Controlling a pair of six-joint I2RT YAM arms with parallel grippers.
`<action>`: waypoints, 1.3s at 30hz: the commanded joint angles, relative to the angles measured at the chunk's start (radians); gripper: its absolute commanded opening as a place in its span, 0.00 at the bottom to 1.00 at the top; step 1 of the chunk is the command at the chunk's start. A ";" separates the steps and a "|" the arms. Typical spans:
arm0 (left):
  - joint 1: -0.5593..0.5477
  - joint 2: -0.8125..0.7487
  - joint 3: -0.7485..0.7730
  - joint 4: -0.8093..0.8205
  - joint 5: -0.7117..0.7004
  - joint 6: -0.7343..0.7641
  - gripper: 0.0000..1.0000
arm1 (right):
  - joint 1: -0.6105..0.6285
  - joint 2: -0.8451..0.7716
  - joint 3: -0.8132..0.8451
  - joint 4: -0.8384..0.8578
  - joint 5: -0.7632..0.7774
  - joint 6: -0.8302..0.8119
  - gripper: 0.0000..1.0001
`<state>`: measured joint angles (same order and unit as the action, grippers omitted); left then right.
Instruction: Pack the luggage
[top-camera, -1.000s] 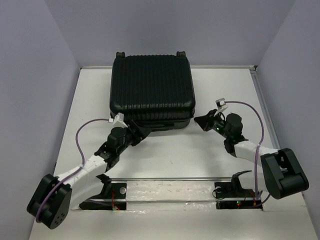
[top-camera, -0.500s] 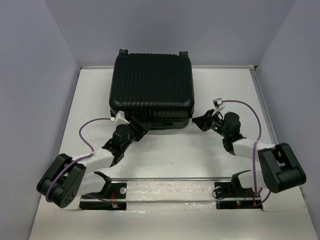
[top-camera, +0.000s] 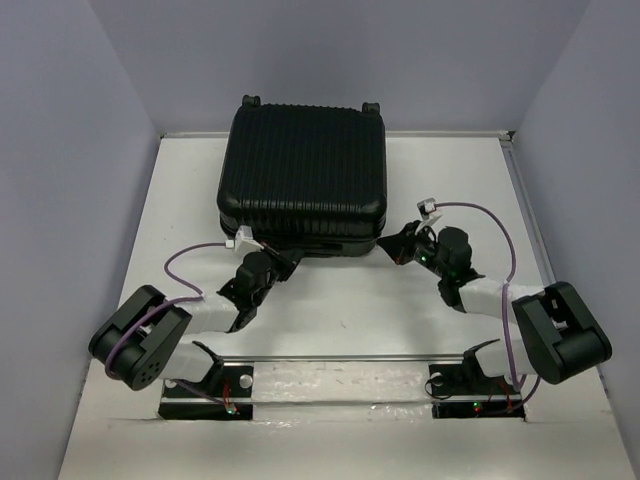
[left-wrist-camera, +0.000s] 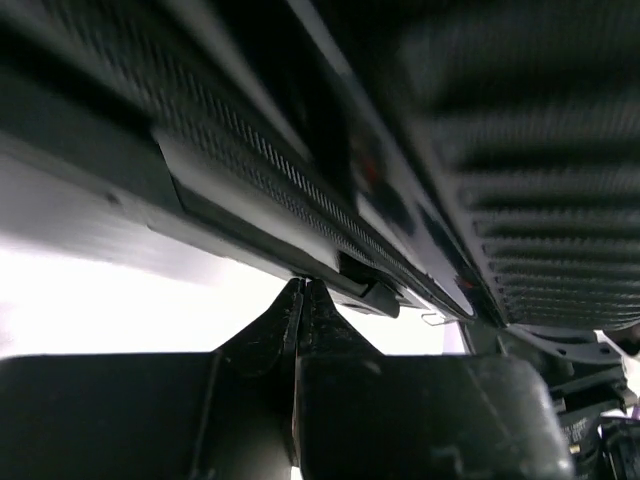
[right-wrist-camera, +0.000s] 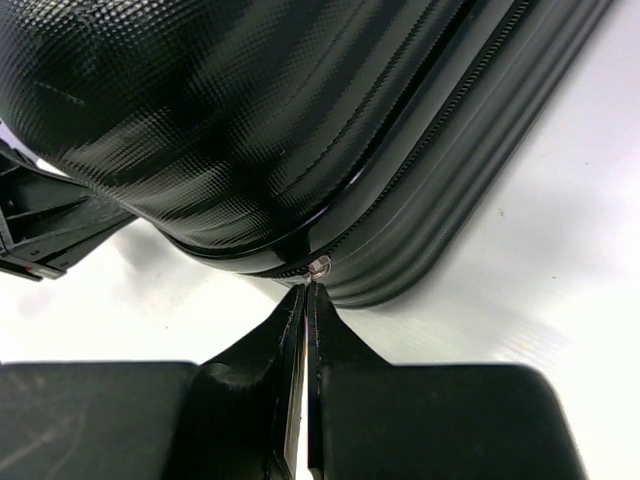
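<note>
White tabletop (top-camera: 330, 310) bore closed luggage (top-camera: 305, 165); left gripper (left-wrist-camera: 300, 290) and right gripper (right-wrist-camera: 310, 290), both pinched together, sat at its front seam, presumably for zipping.

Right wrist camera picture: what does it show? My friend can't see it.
The right gripper, closed tight, points at a tiny shiny piece on the zipper seam of the luggage. The black ribbed luggage fills the top of the picture and lies on a white table.
</note>
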<state>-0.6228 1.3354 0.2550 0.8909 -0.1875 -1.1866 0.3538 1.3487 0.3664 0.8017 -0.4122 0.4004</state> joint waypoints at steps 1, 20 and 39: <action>-0.009 0.045 0.026 0.111 -0.125 -0.001 0.06 | 0.088 -0.011 -0.006 -0.015 0.022 -0.008 0.07; -0.052 0.004 -0.003 0.126 -0.153 0.016 0.06 | 0.324 -0.051 -0.028 -0.121 0.340 -0.014 0.36; 0.060 -0.153 -0.066 -0.024 -0.077 0.090 0.68 | 0.324 -0.017 0.111 -0.183 0.362 -0.127 0.47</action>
<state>-0.5953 1.1992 0.1928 0.8673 -0.2615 -1.1439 0.6693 1.3304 0.4236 0.6075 -0.0746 0.3206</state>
